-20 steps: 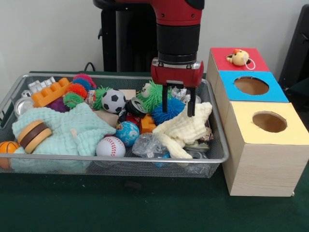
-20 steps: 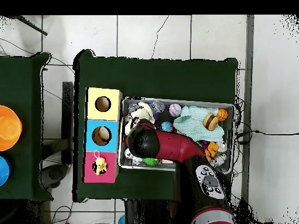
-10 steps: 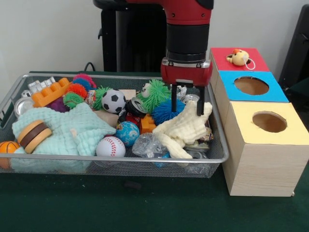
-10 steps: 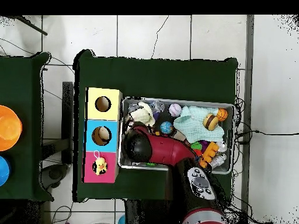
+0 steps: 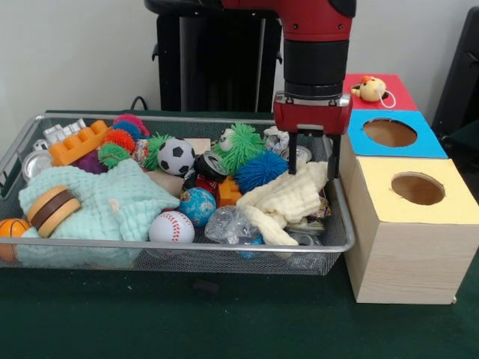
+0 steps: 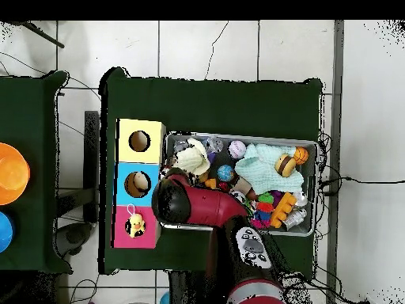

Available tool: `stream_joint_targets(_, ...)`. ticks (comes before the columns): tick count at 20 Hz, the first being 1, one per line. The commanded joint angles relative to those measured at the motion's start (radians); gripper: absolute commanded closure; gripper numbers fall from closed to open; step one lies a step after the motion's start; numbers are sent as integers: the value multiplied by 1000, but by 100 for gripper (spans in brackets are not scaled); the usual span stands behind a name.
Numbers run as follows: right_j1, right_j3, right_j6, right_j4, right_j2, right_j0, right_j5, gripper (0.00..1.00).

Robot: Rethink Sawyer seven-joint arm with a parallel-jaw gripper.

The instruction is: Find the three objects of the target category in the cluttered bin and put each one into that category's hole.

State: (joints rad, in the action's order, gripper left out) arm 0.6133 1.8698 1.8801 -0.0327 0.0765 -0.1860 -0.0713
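My gripper hangs open over the right end of the wire bin, its fingers straddling the top of a cream cloth without holding it. Just left of it lie a blue spiky ball and a green spiky ball. Beside the bin stands a row of boxes: a red one with a yellow duck toy on top, a blue one with a hole, and a yellow one with a hole. In the overhead view the arm covers the gripper.
The bin also holds a soccer ball, a baseball, a globe ball, a basketball, a mint cloth, a burger toy, an orange block, cans and crumpled plastic.
In the front view the gripper has moved right from over the bin's right part to its right edge beside the blue box, still open and holding nothing. The bin's objects have not moved.
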Motion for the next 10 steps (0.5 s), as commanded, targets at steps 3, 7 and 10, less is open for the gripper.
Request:
stream_joint_targets(3, -87, 16, 242, -72, -46, 26, 93, 0)
stream_joint_targets(7, -86, 33, 238, -66, -17, -1, 129, 100)
stream_joint_targets(10, -79, 27, 225, -71, -48, 13, 102, 100)
